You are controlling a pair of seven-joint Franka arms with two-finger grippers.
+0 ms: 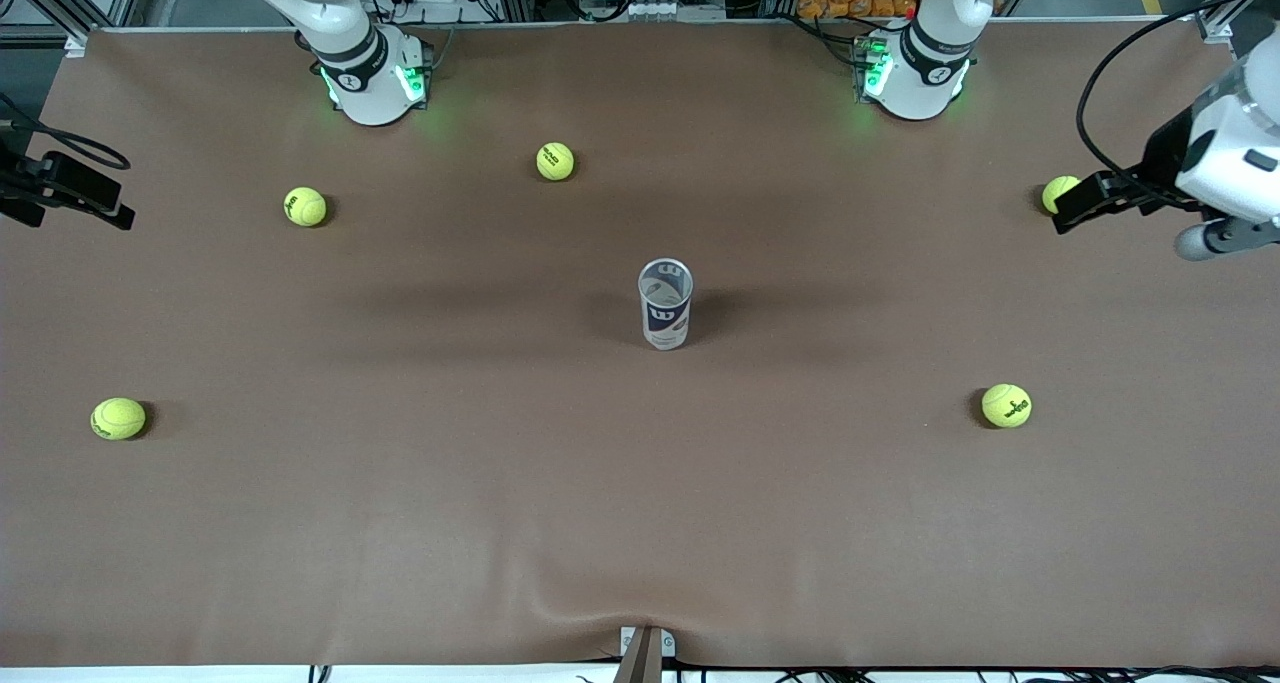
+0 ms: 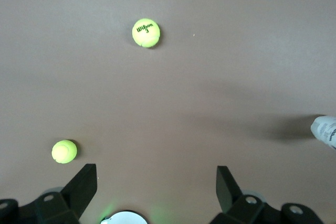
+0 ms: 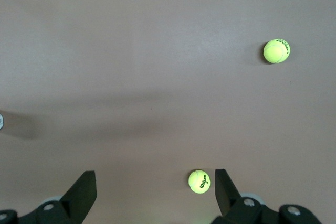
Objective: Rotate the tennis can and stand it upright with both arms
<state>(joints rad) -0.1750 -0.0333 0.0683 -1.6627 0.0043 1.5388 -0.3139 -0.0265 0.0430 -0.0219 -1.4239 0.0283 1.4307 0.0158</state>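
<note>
Can (image 1: 666,305): stood upright mid-tabletop (image 1: 640,523), long axis vertical.
Left tool (image 2: 155,182): opened, empty, well apart from can.
Right tool (image 3: 155,184): likewise.

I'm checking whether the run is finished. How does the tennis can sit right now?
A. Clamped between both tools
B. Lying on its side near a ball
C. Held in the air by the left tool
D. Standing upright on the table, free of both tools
D: the tennis can stands upright mid-table with its open rim up, while the left tool and right tool are open, holding nothing.
</note>
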